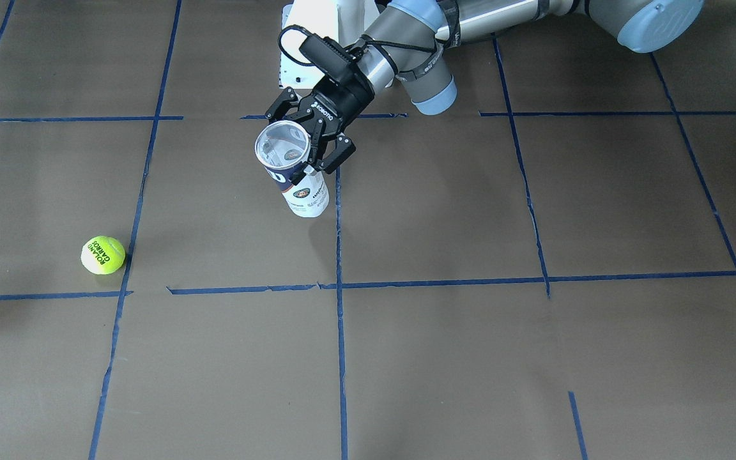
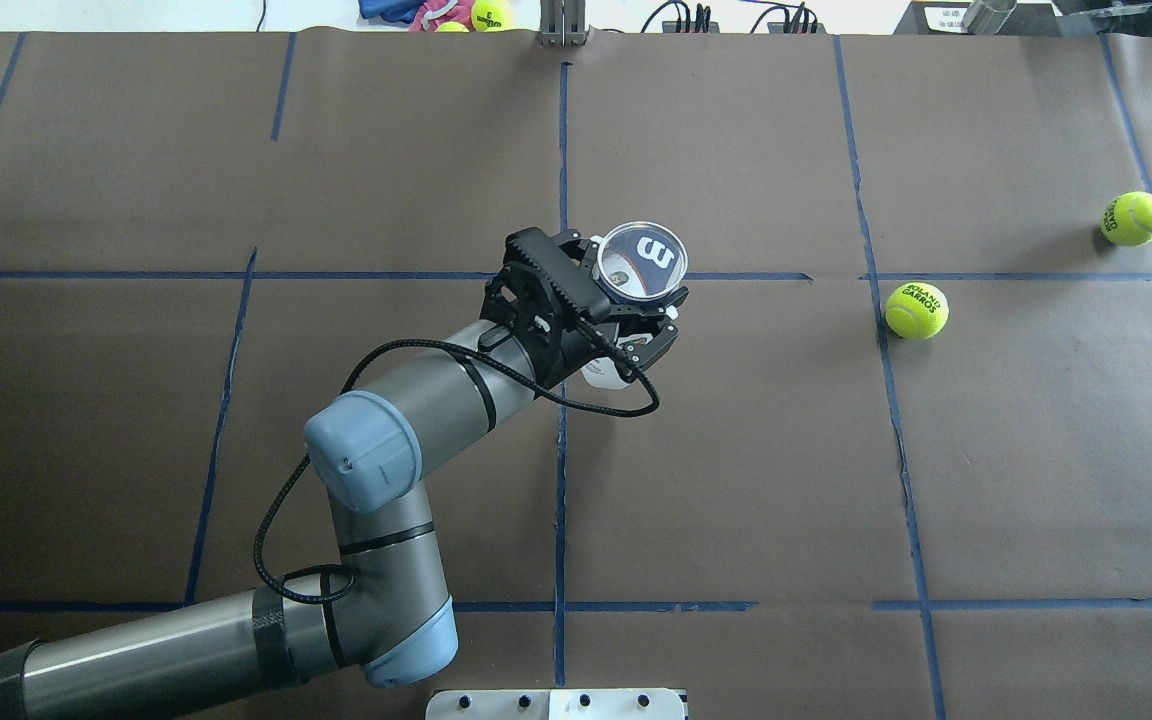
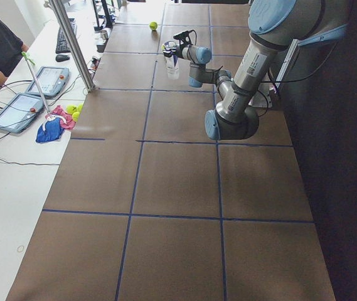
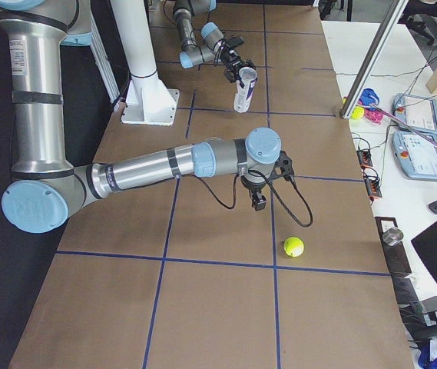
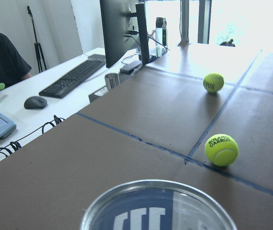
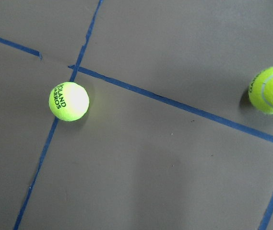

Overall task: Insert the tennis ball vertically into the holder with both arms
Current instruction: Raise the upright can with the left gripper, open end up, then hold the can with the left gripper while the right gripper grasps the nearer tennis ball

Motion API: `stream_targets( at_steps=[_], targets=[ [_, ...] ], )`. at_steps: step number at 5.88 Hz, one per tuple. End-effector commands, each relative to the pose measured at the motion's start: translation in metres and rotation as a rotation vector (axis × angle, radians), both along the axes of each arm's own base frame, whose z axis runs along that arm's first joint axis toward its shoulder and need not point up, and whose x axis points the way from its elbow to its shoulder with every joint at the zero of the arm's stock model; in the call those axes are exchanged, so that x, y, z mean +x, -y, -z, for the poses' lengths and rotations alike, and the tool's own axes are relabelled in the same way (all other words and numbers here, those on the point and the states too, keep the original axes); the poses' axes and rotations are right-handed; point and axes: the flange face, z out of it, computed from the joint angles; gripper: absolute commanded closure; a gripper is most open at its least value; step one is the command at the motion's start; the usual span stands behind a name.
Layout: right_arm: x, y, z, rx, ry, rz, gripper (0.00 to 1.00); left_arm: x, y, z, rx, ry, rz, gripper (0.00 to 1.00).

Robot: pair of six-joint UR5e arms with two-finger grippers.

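The holder [image 1: 304, 191], a clear can with a navy and white label, is held upright above the table with its open mouth up; it also shows in the overhead view [image 2: 642, 262]. My left gripper [image 1: 309, 153] is shut on it just below the rim, also seen from overhead [image 2: 636, 300]. The tennis ball [image 2: 916, 310] with "ROLAND GARROS" lettering lies on the table far to the holder's right, and shows in the front view [image 1: 103, 255] and the right wrist view [image 6: 68, 101]. My right gripper [image 4: 258, 204] hangs above the table short of the ball [image 4: 293, 246]; it is open.
A second yellow-green ball [image 2: 1134, 218] lies further right and back, near the table's edge. Blue tape lines cross the brown table [image 2: 736, 450]. The white pedestal [image 4: 137, 77] stands at the robot's side. Tablets, cables and a keyboard lie on the bench [image 3: 15, 113] beyond the table.
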Motion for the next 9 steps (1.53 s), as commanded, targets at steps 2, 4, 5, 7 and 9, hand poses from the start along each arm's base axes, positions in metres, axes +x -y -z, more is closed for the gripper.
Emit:
stream_targets(
  at_steps=[2,4,5,7,9],
  targets=[
    [-0.077,0.050,0.073,0.054,-0.136,-0.087,0.00,0.012,-0.001,-0.066,0.004,-0.109,0.062,0.23],
    [-0.142,0.043,0.077,0.026,-0.124,-0.173,0.00,0.012,0.000,-0.068,0.003,-0.097,0.068,0.22],
    [-0.179,0.039,0.074,-0.013,-0.133,-0.151,0.00,0.011,-0.001,-0.078,0.000,-0.085,0.069,0.22],
    [-0.210,0.030,0.068,-0.016,-0.150,-0.103,0.00,0.011,-0.001,-0.080,0.002,-0.075,0.071,0.20],
    [-0.234,0.025,0.050,-0.044,-0.171,-0.059,0.01,0.012,-0.002,-0.081,0.002,-0.074,0.069,0.19]
  ],
)
